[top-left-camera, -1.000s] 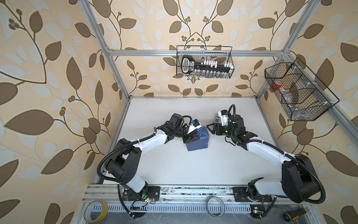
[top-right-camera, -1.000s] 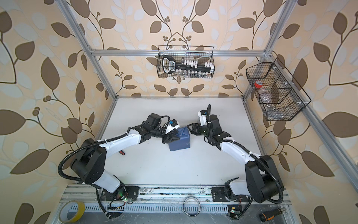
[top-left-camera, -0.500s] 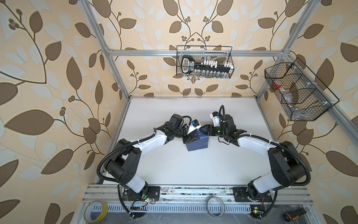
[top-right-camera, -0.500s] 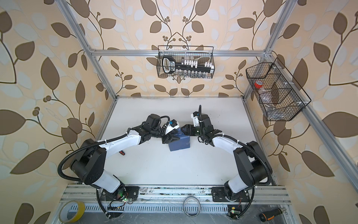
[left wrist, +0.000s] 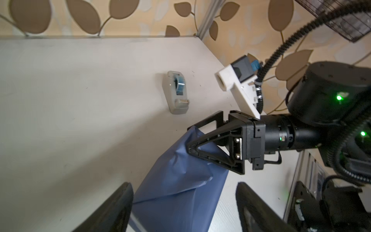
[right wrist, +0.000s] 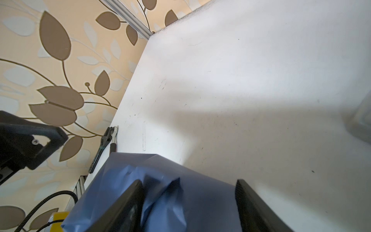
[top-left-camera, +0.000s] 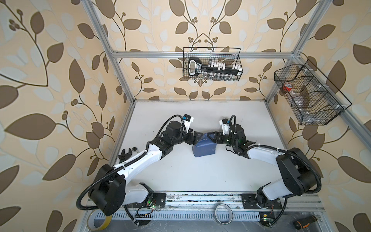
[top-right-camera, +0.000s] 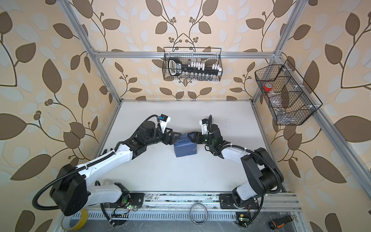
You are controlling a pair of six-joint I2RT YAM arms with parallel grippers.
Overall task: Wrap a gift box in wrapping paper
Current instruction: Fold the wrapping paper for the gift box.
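The gift box is hidden inside the slate-blue wrapping paper (top-left-camera: 203,148) (top-right-camera: 185,149), a wrapped parcel at mid-table in both top views. Its far end is a loose, crumpled flap (left wrist: 180,172) (right wrist: 160,192). My left gripper (top-left-camera: 197,137) (left wrist: 183,211) is at the parcel's far left corner, open, with its fingers (left wrist: 112,211) wide either side of the paper. My right gripper (top-left-camera: 210,136) (right wrist: 188,211) meets it from the right, open, its fingers (right wrist: 124,206) astride the raised flap. The left wrist view shows the right gripper (left wrist: 189,138) with its tips at the flap's peak.
A grey tape dispenser (left wrist: 177,93) stands on the white table (top-left-camera: 200,180) beyond the parcel. Wrenches (top-left-camera: 125,155) lie at the left edge. Wire baskets (top-left-camera: 211,64) (top-left-camera: 309,94) hang on the back and right walls. Tape rolls (top-left-camera: 100,223) and a screwdriver (top-left-camera: 306,224) lie by the front rail.
My right gripper has moved left onto the parcel's far flap. My left gripper's jaws have spread wide, letting go of the paper at the corner.
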